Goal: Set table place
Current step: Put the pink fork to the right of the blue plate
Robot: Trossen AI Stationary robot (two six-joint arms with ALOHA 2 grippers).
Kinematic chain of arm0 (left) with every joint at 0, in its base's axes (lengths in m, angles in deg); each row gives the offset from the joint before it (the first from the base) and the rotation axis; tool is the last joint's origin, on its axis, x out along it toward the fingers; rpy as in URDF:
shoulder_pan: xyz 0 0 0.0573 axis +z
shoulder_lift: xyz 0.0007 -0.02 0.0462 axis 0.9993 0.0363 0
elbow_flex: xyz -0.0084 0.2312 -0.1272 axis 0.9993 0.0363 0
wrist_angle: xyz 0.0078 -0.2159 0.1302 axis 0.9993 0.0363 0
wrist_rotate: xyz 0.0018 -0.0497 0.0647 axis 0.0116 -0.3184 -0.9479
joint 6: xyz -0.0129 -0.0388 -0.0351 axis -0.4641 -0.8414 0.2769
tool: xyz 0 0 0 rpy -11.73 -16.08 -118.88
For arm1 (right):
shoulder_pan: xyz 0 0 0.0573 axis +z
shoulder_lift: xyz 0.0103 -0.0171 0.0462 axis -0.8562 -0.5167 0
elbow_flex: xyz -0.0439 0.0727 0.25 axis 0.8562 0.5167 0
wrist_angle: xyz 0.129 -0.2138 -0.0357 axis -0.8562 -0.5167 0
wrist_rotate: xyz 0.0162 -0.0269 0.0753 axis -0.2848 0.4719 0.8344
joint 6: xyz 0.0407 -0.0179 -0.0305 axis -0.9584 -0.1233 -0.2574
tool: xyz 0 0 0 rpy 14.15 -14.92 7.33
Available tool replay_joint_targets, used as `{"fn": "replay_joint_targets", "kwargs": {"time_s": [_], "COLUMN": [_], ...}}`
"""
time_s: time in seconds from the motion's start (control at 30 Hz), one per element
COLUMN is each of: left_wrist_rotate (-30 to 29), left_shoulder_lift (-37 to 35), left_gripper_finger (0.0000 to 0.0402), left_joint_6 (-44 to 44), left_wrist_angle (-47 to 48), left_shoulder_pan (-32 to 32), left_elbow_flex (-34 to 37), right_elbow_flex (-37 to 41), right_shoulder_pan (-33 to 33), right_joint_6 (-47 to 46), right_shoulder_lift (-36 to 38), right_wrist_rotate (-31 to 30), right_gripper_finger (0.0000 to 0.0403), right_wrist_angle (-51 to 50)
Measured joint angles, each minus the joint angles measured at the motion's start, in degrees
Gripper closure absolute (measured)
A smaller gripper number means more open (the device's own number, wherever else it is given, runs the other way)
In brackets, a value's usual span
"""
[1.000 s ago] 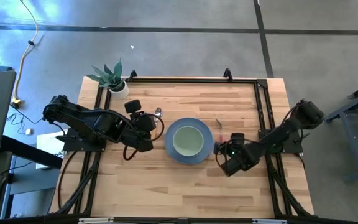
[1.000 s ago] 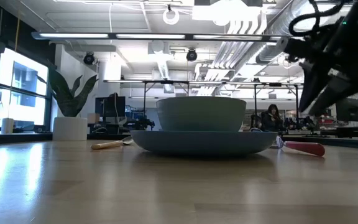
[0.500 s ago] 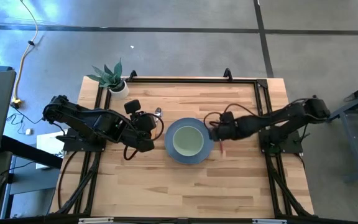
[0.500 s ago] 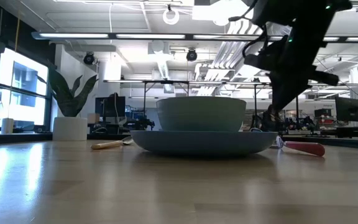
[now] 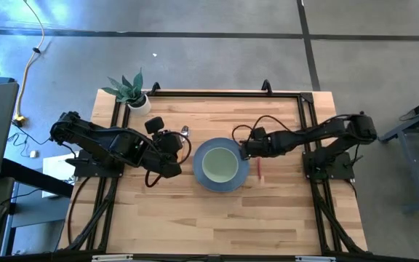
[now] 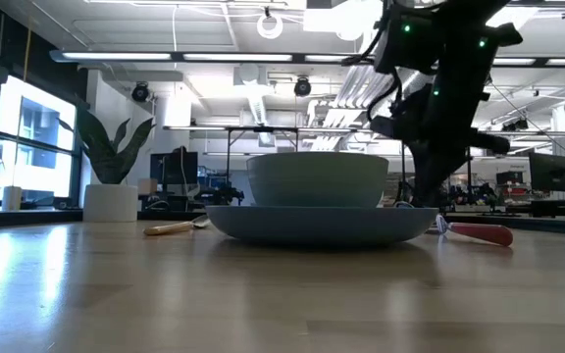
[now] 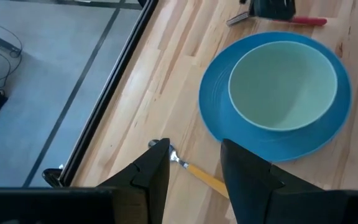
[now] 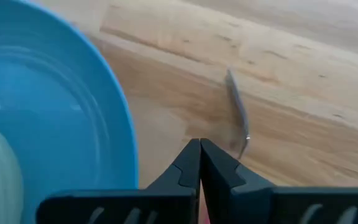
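Observation:
A blue plate (image 5: 220,182) with a pale green bowl (image 5: 219,164) in it sits mid-table (image 5: 195,218). A spoon (image 7: 191,171) with a yellowish handle lies on the wood left of the plate. My left gripper (image 7: 191,155) hovers open above it, a finger on either side in its wrist view. A red-handled utensil (image 5: 258,170) lies right of the plate, its metal end (image 8: 238,115) toward the far edge. My right gripper (image 8: 199,146) is shut, pointing steeply down at the plate's right rim, beside that metal end. My right gripper's shut fingertips (image 8: 191,155) stand close beside the utensil's metal end (image 8: 244,146), between it and the plate's rim. I cannot tell whether they touch it or the table. The utensil lies flat on the wood.
A potted plant (image 5: 133,93) stands at the far left corner. A black frame (image 5: 308,124) runs along the table's edges. Bare wood stretches along the near side (image 5: 217,225).
My right gripper has swung from the near right of the plate toward the far edge and in to the plate's right rim, its wrist rolling on the way. Plate, bowl and both utensils lie where they were.

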Motion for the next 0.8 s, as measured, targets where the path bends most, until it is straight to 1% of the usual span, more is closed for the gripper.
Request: {"fn": "replay_joint_targets", "kwargs": {"time_s": [0.17,0.5,0.63,0.8], "left_wrist_rotate": [0.02,0.89,1.28,1.29], "left_shoulder_lift": [0.0,0.0,0.0,0.0], "left_gripper_finger": [0.0273,0.0273,0.0273,0.0273], "left_joint_6": [0.17,0.24,0.24,0.26], "left_wrist_angle": [-0.45,-0.44,-0.41,-0.42], "left_shoulder_pan": [0.0,0.0,0.0,0.0], "left_elbow_flex": [0.0,0.0,0.0,0.0], "right_elbow_flex": [0.0,0.0,0.0,-0.02], "right_shoulder_pan": [-0.18,-2.58,-3.08,-3.06], "right_joint_6": [1.37,3.63,3.99,5.33], "right_shoulder_lift": [-2.81,-3.08,-3.09,-3.2], "right_wrist_rotate": [0.82,-0.02,-0.36,-0.22], "right_gripper_finger": [0.0403,0.0403,0.0403,0.0403], "right_wrist_angle": [-0.19,-4.22,-3.6,0.67]}}
